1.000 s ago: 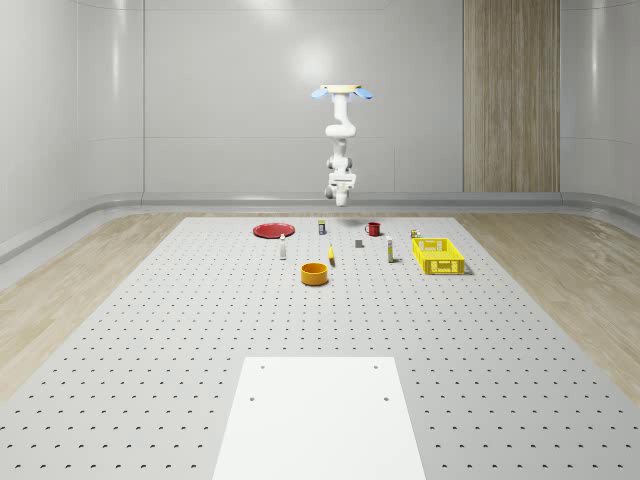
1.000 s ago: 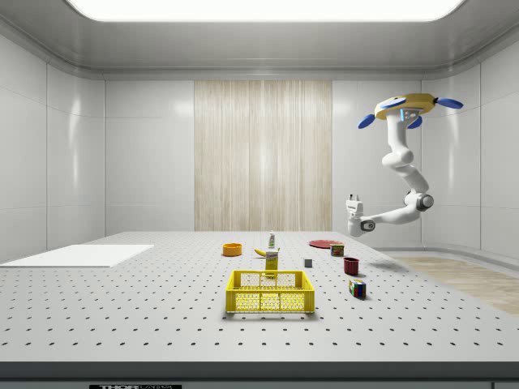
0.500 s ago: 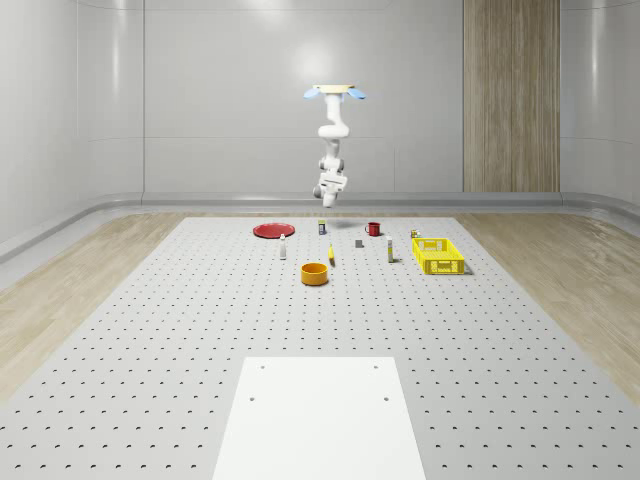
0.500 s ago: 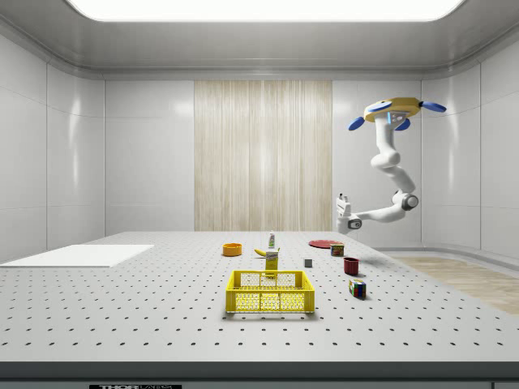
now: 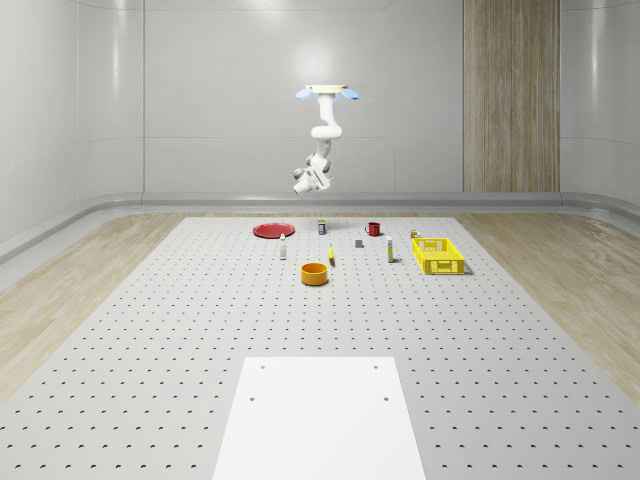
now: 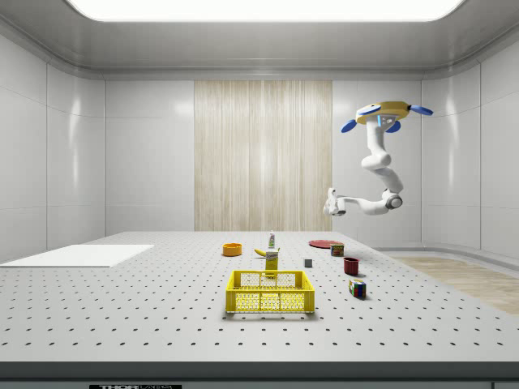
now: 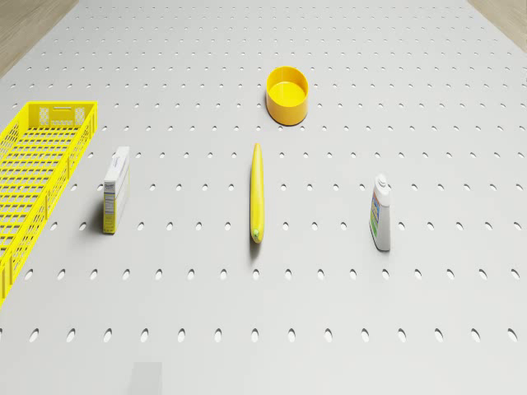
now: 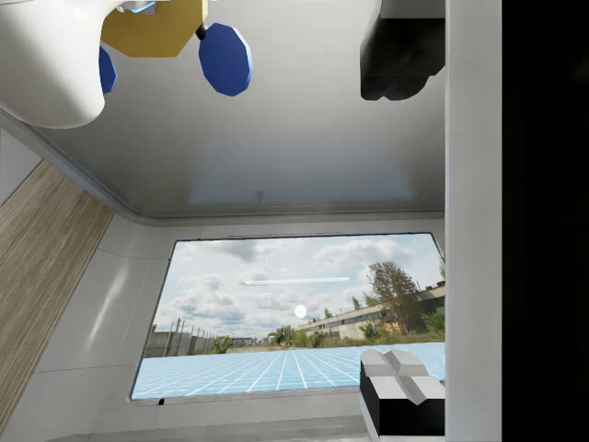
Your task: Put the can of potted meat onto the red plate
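Observation:
The potted meat can point(image 5: 321, 227) point(image 6: 336, 250) stands upright on the perforated table, just to the whole-scene view's right of the flat red plate point(image 5: 271, 230) point(image 6: 323, 243). The drone point(image 5: 322, 92) point(image 6: 385, 113) hovers high over the table's far end, roughly above the can. Its white arm hangs bent, with the gripper point(image 5: 300, 180) point(image 6: 331, 203) well above the can and plate and tilted upward. In the wrist view the gripper point(image 8: 402, 226) is open: one fingertip point(image 8: 403, 55) and the other far apart, nothing between them, facing a wall window and the ceiling.
Near the can are a red mug point(image 5: 373, 228), a grey cube point(image 5: 358, 242) and a colourful cube point(image 6: 357, 288). Closer in lie an orange bowl point(image 5: 315, 273) point(image 7: 287, 95), banana point(image 7: 257, 193), bottle point(image 7: 380, 212), box point(image 7: 116, 189) and yellow basket point(image 5: 438, 255) point(image 7: 37, 164).
The drone has drifted toward the whole-scene view's left. The arm has swung the gripper leftward and upward. The objects on the table have not moved.

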